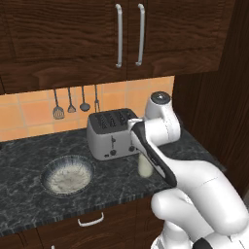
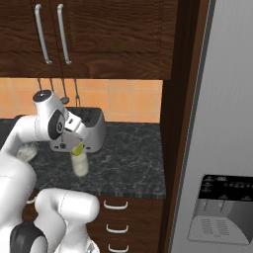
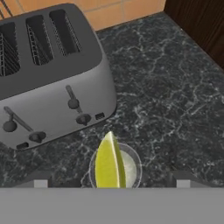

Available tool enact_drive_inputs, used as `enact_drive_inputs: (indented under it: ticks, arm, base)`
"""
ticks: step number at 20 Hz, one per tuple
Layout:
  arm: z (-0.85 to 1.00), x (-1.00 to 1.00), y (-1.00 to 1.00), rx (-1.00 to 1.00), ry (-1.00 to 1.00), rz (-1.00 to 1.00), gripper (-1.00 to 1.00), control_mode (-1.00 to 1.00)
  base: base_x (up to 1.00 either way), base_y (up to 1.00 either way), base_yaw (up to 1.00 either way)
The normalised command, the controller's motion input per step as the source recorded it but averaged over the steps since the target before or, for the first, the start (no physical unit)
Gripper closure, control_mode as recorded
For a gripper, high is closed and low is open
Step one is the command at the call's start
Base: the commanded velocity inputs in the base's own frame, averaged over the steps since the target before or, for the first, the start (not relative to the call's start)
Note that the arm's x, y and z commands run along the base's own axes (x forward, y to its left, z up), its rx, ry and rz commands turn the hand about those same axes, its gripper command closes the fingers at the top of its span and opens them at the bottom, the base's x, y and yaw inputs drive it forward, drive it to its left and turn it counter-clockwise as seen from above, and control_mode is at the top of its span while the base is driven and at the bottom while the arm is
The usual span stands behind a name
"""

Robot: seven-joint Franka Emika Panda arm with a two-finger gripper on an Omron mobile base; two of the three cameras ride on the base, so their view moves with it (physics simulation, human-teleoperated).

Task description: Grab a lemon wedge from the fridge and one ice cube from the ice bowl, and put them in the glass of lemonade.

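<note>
The toaster (image 1: pixel 113 134) stands on the counter (image 1: pixel 29 155) against the back wall; the glass of lemonade (image 1: pixel 144 167) stands just in front of its right end; the ice bowl (image 1: pixel 67 174) lies to the left and nearer the counter's front edge; the lemon wedge (image 3: pixel 109 162) hangs directly over the glass; utensils (image 1: pixel 71 103) hang behind the toaster; the fridge (image 2: pixel 222 148) rises to the right of the counter.

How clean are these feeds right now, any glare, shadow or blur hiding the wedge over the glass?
Hand view: sharp, evenly lit; lemon wedge crisp over the glass of lemonade, no glare. Right base view: wedge small and soft-edged, gripper state unclear. Left base view: flat lighting, arm covers part of the glass.
</note>
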Motion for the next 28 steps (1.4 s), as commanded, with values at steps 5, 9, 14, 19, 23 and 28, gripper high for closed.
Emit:
enact_drive_inputs:
  ticks: [5,9,14,19,23,28]
  arm:
    - [0.05,-0.32,0.00,0.02,-0.10,0.00,-1.00,-1.00]
    - [0.07,-0.50,-0.17,0.08,-0.02,0.00,-1.00,-1.00]
    - [0.72,-0.62,-0.04,0.00,0.14,0.00,-1.00,-1.00]
    - [0.89,-1.00,-0.04,0.00,0.11,0.08,-1.00,-1.00]
    - [0.14,-1.00,0.00,0.00,0.00,0.10,-1.00,-1.00]
    - [-0.01,-0.52,-0.19,0.00,0.05,0.05,-1.00,-1.00]
  base:
    - [0.00,0.00,0.00]
    - [0.00,0.00,0.00]
    - [0.00,0.00,0.00]
    - [0.00,0.00,0.00]
    - [0.00,0.00,0.00]
    - [0.00,0.00,0.00]
